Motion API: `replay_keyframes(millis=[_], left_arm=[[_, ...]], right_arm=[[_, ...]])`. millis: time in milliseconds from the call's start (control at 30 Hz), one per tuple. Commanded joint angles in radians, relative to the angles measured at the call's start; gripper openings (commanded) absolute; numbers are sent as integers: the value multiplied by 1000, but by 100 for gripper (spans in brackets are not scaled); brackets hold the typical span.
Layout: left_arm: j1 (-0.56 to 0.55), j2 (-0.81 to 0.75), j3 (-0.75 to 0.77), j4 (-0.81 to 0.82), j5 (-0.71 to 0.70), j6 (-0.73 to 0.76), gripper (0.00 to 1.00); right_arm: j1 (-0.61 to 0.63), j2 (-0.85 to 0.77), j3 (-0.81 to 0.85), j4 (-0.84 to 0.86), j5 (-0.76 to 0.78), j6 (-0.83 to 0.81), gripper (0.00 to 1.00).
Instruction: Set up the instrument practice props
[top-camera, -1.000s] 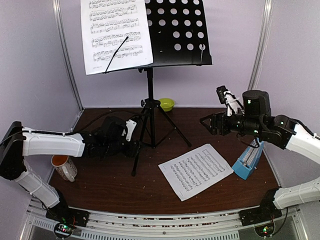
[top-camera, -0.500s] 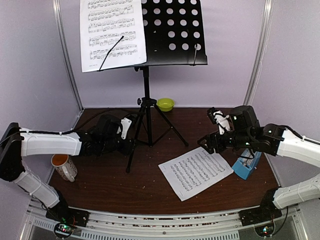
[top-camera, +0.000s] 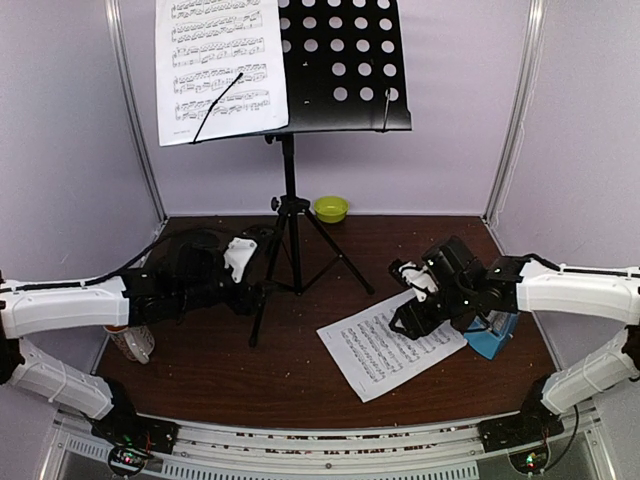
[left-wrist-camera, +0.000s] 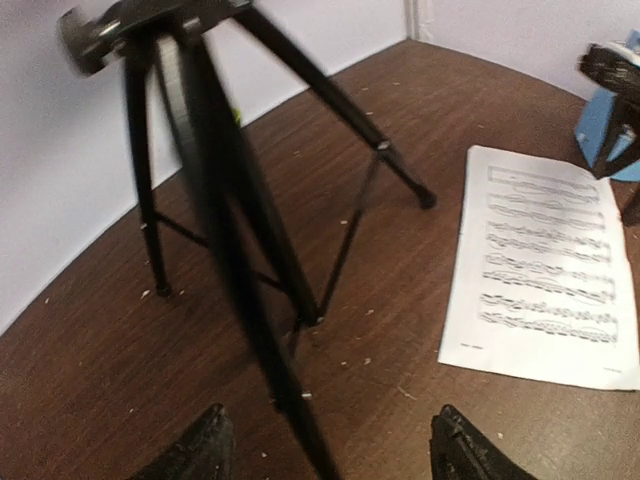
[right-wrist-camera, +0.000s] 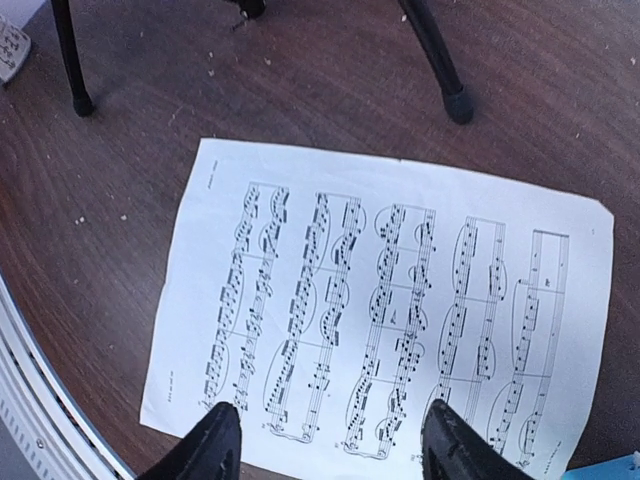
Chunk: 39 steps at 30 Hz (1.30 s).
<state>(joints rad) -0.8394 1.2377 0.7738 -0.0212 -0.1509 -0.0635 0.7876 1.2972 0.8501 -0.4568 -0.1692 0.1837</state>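
Observation:
The black tripod music stand (top-camera: 289, 230) stands at mid table. Its hole-punched desk (top-camera: 340, 60) holds one sheet-music page (top-camera: 220, 65) under a wire clip. A second page (top-camera: 390, 340) lies flat on the table, also seen in the right wrist view (right-wrist-camera: 390, 300) and the left wrist view (left-wrist-camera: 545, 260). The blue metronome (top-camera: 492, 338) stands at its right edge, partly hidden by my right arm. My left gripper (top-camera: 258, 295) is open, with a blurred tripod leg (left-wrist-camera: 250, 330) between its fingertips (left-wrist-camera: 200, 455). My right gripper (top-camera: 400, 322) is open, low over the loose page, its fingertips (right-wrist-camera: 215, 440) at the page's near edge.
A white-and-orange mug (top-camera: 130, 342) sits at the front left, half hidden behind my left arm. A lime-green bowl (top-camera: 331, 208) sits at the back wall behind the stand. Tripod feet (right-wrist-camera: 458, 105) stand just beyond the loose page. Walls close three sides.
My right arm has come down and to the left, from high over the metronome to low over the loose page. The stand and my left gripper have shifted slightly left.

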Motion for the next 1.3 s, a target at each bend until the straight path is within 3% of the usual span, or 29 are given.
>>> replay_keyframes(millis=[0,200,433,700,833,1033,1267], left_arm=[[-112,4,-23,30,64,120,69],[-277,156,-9,44,105,209,67],[-373,327,79,63,135,251,65],[-374,271,-15,152,230,-156,59],[-377,245,-73,169,219,-276,58],[-375,156,-165,231,135,-535,59],[-375,83,-222,204,74,-729,62]], right_arm=[[-18,39,6,-77,-14,-29,58],[-58,98,-5,-128,1,-19,40],[-65,179,-42,-135,-26,-4,25],[-64,252,-68,-80,-109,50,17],[-58,294,-98,-10,-174,113,16],[-19,379,-88,187,-249,311,16],[55,476,-1,384,-254,529,16]])
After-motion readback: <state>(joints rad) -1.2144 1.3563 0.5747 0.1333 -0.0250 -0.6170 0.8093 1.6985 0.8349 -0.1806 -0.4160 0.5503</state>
